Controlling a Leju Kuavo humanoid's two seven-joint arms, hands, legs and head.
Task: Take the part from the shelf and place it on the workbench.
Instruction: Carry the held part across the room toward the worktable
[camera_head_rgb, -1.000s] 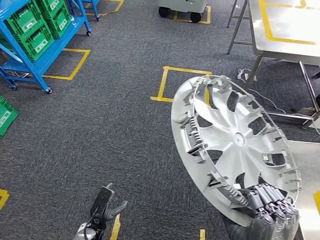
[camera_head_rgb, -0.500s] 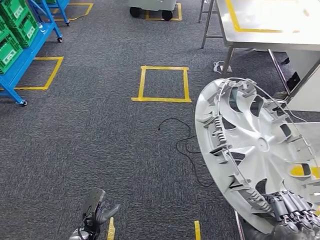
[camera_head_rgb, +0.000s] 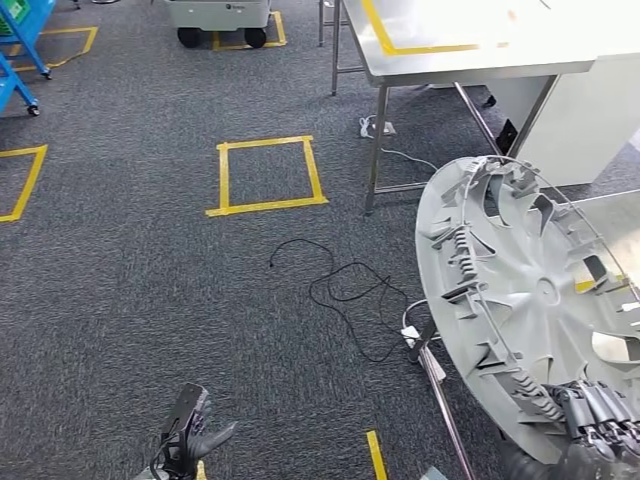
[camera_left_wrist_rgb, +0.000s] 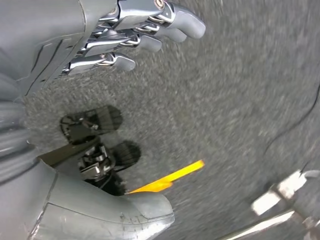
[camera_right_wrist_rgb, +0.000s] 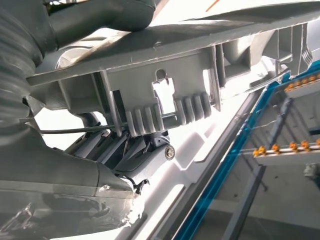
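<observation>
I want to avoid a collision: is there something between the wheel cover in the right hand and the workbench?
Nothing visible. The wheel cover, held at its lower rim by the right hand, already hangs over the near edge of the steel workbench.

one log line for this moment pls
phase: carrying | right hand: grips hubcap rim | left hand: holds nothing, fingers apart | workbench: ahead, part not placed

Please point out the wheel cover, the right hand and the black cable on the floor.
wheel cover (camera_head_rgb: 528, 300), head view, centre hub.
right hand (camera_head_rgb: 596, 425), head view, fingers at the rim.
black cable (camera_head_rgb: 340, 295), head view, loop.
</observation>
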